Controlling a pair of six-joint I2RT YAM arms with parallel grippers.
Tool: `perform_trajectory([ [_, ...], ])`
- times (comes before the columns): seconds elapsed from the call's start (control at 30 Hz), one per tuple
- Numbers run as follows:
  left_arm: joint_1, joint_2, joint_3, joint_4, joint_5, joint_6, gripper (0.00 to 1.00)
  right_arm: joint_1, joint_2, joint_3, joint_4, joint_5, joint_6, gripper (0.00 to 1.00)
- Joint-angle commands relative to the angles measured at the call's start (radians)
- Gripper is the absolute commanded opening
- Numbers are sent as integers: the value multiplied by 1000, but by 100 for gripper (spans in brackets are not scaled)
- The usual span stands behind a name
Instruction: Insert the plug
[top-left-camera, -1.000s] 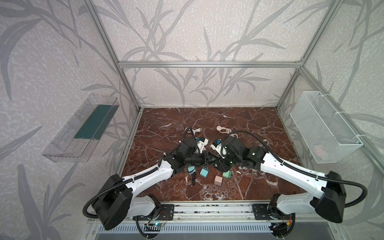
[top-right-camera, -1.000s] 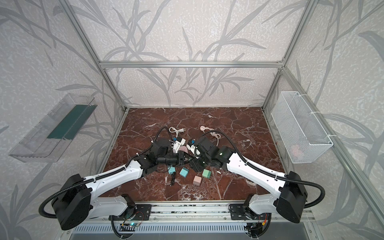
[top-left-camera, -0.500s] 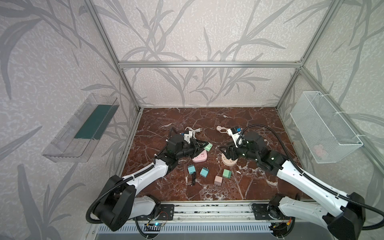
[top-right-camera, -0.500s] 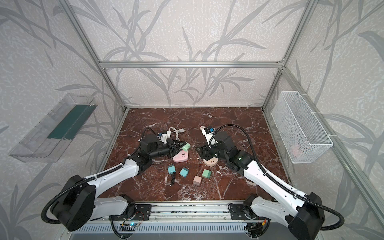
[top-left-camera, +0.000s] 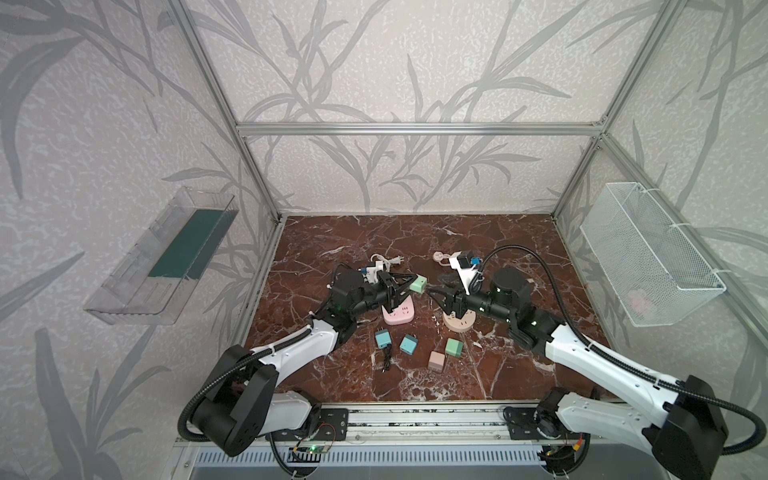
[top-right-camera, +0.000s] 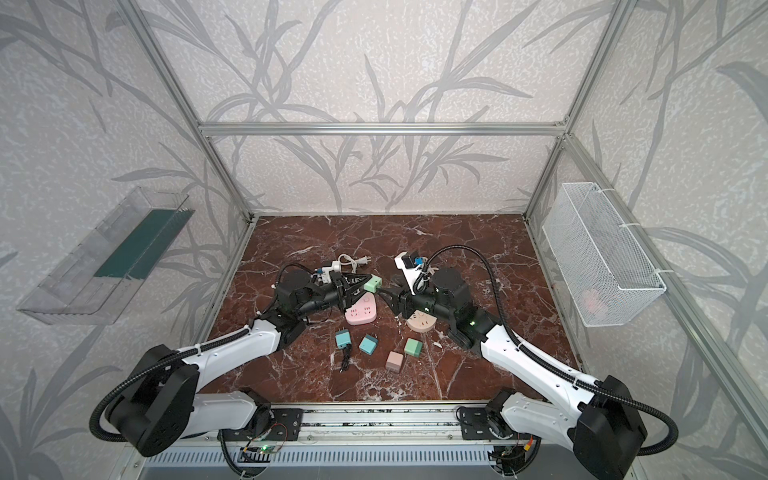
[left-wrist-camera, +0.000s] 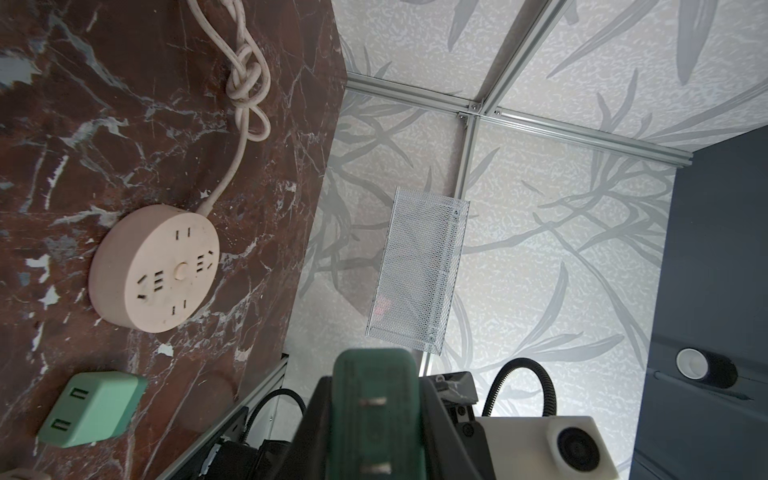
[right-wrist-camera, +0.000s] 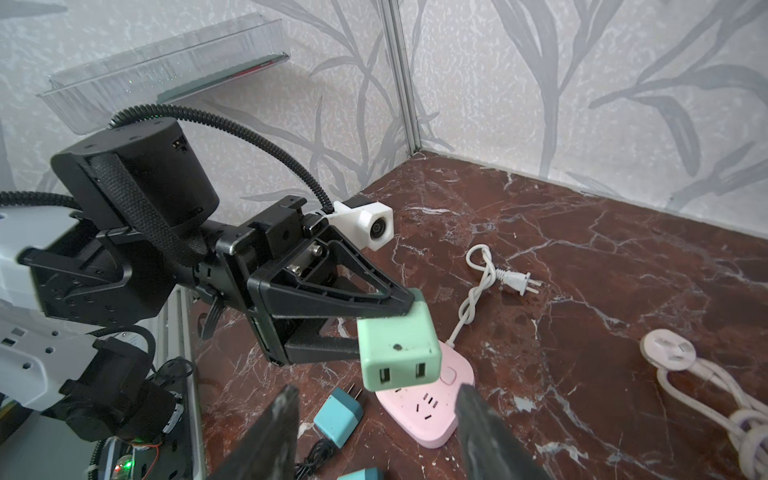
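Holds plug clenched in left gripper over strip, with right gripper agape, empty, beside strip; yet to insert.

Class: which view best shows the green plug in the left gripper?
Right wrist view: the green plug shows large, sharp, ports visible. Both top views show it small; the left wrist view shows only its blurred pronged face.

walls: pale grey leaf-print paper | frame: aluminium bars | floor: red-brown veined marble | left wall: clear plastic shelf | right wall: white wire basket
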Motion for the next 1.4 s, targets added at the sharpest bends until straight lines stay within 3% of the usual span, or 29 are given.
perform_trajectory([
  [0.0,1,-28,-15,94,-1,-82,0,-3,22,-68,211,16,-60,60],
  [0.3,-12,-25,-6,95,15,-73,0,-3,102,-120,386,22,-24,61],
  [0.63,-34,27,-20,213,10,-115,0,-3,161,-113,464,-1,-9,61],
  [0.77,-42,44,-23,255,5,-129,0,-3,191,-123,582,-16,15,60],
  [1.0,-48,54,-29,286,2,-142,0,-3,222,-109,600,-28,31,57],
  [1.27,-49,76,-26,319,5,-154,0,-4,216,-103,603,-57,36,37],
  [1.37,-50,95,-30,346,5,-170,0,-4,219,-99,603,-78,43,20],
])
